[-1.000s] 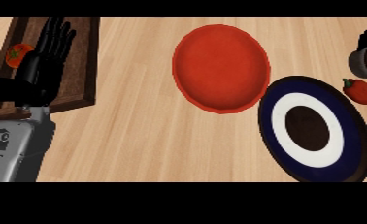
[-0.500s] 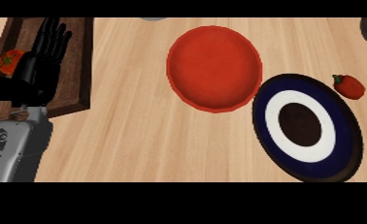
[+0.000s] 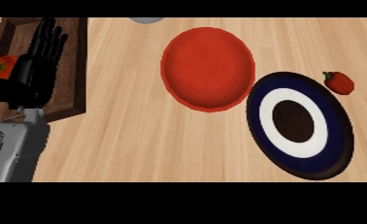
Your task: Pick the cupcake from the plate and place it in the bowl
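A red bowl [image 3: 208, 69] sits at the counter's middle, with nothing in it. Just to its right, touching its rim, lies a plate [image 3: 261, 121] with a navy edge and a white ring. A dark brown round patch [image 3: 293, 120] fills the plate's middle; I cannot tell whether it is the cupcake or part of the plate. My left hand [image 3: 37, 68] rests open at the left edge, fingers up, over a wooden tray, far from the bowl and plate. My right hand does not show.
The dark wooden tray [image 3: 72, 72] lies along the left edge, with an orange-red item [image 3: 6, 65] partly cut off on it. A small red pepper [image 3: 338, 82] lies beside the plate's upper right. A grey object [image 3: 148, 20] peeks in at the top.
Bowl, plate and pepper have all slid a little to the left in the view. A dark object at the right edge one second ago is gone from view. The left hand stays open.
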`<state>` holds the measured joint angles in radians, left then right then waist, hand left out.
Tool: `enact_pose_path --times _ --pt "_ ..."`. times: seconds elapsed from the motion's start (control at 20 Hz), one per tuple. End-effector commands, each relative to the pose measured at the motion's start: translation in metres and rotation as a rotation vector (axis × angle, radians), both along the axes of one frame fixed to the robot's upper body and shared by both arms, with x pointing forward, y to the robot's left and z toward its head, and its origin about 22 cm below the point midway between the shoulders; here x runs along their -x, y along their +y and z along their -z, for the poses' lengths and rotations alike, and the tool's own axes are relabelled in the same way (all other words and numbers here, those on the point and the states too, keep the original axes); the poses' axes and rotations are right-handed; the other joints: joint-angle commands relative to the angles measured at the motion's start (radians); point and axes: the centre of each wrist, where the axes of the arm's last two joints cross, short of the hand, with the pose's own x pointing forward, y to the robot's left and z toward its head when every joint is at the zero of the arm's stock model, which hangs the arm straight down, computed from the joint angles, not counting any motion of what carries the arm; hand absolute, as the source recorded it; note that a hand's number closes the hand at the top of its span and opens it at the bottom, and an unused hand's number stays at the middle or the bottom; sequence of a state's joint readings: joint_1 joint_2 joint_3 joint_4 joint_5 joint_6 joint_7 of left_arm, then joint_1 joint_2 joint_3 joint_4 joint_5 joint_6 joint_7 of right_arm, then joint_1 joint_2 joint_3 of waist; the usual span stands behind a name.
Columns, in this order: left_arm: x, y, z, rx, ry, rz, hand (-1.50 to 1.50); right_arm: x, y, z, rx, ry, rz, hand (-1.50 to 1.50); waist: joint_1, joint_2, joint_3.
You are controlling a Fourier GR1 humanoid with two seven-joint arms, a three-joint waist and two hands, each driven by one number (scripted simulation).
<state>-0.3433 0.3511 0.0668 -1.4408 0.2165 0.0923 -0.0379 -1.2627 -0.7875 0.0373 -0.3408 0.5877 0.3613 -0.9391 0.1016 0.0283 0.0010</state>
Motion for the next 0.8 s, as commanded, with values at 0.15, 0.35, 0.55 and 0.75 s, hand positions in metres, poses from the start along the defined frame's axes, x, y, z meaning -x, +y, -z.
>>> enact_pose_path --times 0.15,0.35,0.55,0.75 --pt "0.006 0.014 0.005 -0.005 0.017 -0.041 0.0 -0.023 0.062 -0.015 -0.075 0.202 -0.293 1.5 -0.033 -0.014 -0.002" --pt "0.012 0.014 0.011 -0.003 0.018 -0.047 0.0 -0.034 0.113 -0.026 -0.008 0.231 -0.336 1.5 -0.036 -0.018 -0.002" --pt "0.018 0.015 0.01 0.01 0.023 -0.059 0.0 -0.039 0.138 -0.011 0.058 0.276 -0.371 1.5 -0.053 -0.022 -0.001" --pt "0.024 0.033 0.02 -0.017 0.043 -0.083 0.0 -0.043 0.187 0.004 0.097 0.323 -0.415 1.5 -0.071 -0.026 -0.002"
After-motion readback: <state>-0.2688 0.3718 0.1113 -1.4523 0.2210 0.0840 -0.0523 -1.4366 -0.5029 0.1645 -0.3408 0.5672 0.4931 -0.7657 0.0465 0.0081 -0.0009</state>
